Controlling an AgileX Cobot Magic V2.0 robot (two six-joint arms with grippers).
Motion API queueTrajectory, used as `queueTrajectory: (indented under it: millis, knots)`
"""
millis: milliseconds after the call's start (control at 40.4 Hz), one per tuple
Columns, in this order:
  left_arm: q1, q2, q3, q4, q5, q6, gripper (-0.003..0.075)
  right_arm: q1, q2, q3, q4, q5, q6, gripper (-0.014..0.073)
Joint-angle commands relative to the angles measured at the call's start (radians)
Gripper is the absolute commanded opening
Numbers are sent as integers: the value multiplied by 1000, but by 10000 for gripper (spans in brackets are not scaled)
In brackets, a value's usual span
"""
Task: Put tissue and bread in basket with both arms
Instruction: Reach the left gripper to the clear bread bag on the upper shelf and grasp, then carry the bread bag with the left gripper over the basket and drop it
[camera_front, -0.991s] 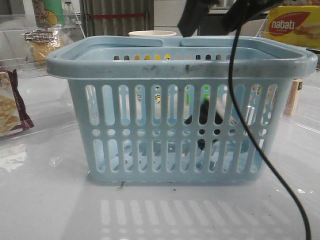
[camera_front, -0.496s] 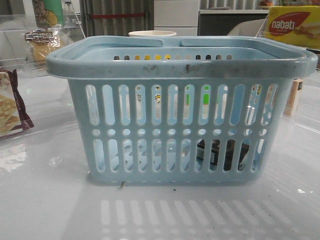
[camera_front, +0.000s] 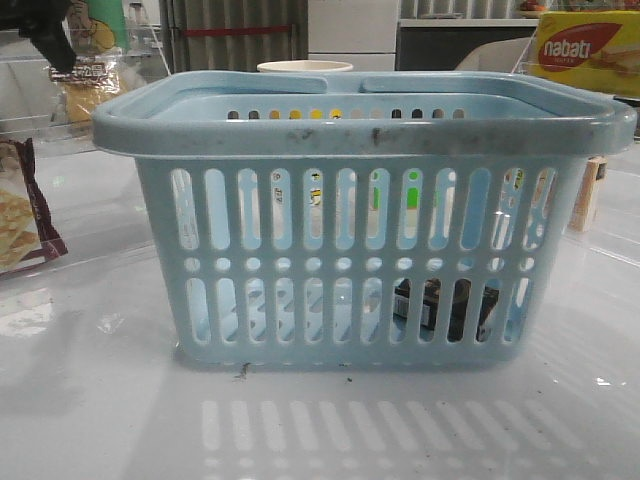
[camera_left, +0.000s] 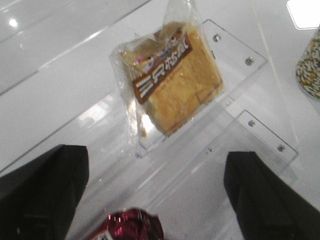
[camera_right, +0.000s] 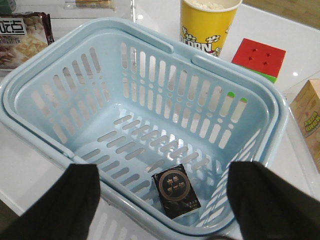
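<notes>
Small black rectangular tissue pack (camera_right: 176, 196) is lying inside the light-blue slotted plastic basket (camera_front: 360, 125), toward 5 o'clock. Left gripper (camera_left: 155, 192), fingers apart, is hovering over the clear-wrapped yellow-orange bread packet (camera_left: 170, 82); right gripper (camera_right: 165, 207) is hanging spread above the basket.

Each wrist view shows a pincer as two broad, matte black fingers with blunt, angled tips. The left pincer (camera_left: 160, 200) and the right pincer (camera_right: 165, 205) look alike: plain dark surfaces, no visible markings, screws or cables. In the front view, a dark, blurred part of the left arm (camera_front: 45, 35) shows above and left of the basket (camera_front: 360, 130).
</notes>
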Motion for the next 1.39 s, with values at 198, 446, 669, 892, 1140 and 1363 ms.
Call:
queueTrajectory:
  millis: [198,446,669,892,1140,1363]
  knots:
    - [12,169,-245,-1,-150,1,603,2,-11,-27,-14,-74,-2,622]
    - [10,218,-263,-1,-248,1,409,2,-11,-27,-14,-74,-2,622]
    - [10,190,-263,-1,-213,1,142,2,-11,-27,-14,-84,-2,622]
    - [10,36,-265,-57,-110,1,91,2,-11,-27,-14,-89,-2,622]
    - [-40,-182,-265,-57,60,79,91,2,-11,-27,-27,-91,-2,622]
    - [-200,-320,-230,-59,180,157,91,2,-11,-27,-30,-91,-2,622]
